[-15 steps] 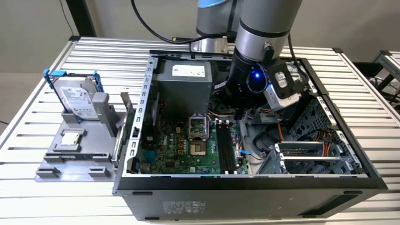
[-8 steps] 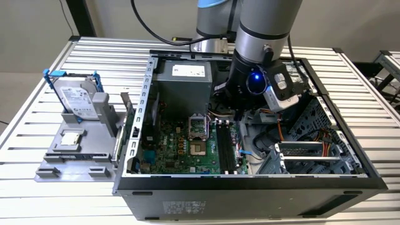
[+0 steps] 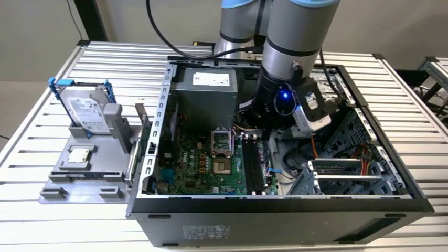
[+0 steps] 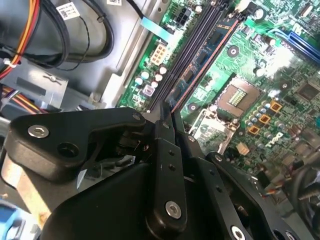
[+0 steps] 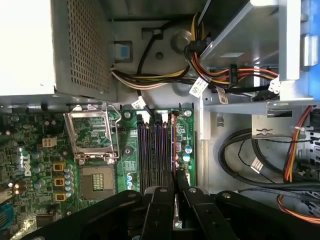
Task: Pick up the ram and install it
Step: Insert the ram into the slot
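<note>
Tool (image 5: 174,197) grips ram (image 5: 174,150) edge-on over black motherboard slots (image 5: 152,150).

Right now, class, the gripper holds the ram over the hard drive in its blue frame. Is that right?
No. The gripper holds the ram over the black memory slots inside the case, as the first wrist view shows; the hard drive stands outside it.

matt black hand (image 4: 167,125), ribbed metal table (image 3: 42,131)
</note>
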Controlling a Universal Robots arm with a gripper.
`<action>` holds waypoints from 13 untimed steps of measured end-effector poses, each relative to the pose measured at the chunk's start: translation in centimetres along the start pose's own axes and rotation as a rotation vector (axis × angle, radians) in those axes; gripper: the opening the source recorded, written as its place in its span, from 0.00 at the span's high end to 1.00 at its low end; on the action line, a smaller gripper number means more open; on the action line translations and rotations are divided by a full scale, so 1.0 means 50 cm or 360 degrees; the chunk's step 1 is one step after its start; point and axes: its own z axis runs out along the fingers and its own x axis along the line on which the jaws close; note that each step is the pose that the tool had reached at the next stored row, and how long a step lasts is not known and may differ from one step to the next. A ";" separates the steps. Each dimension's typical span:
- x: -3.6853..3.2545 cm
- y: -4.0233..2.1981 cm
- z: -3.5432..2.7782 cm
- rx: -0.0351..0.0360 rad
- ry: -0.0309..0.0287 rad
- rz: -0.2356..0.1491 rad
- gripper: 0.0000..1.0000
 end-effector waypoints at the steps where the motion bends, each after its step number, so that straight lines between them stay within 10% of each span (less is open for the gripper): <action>1: 0.000 -0.001 0.003 0.0000 -0.00001 0.0000 1.00; 13: 0.001 -0.016 0.045 0.0001 0.00000 0.0000 1.00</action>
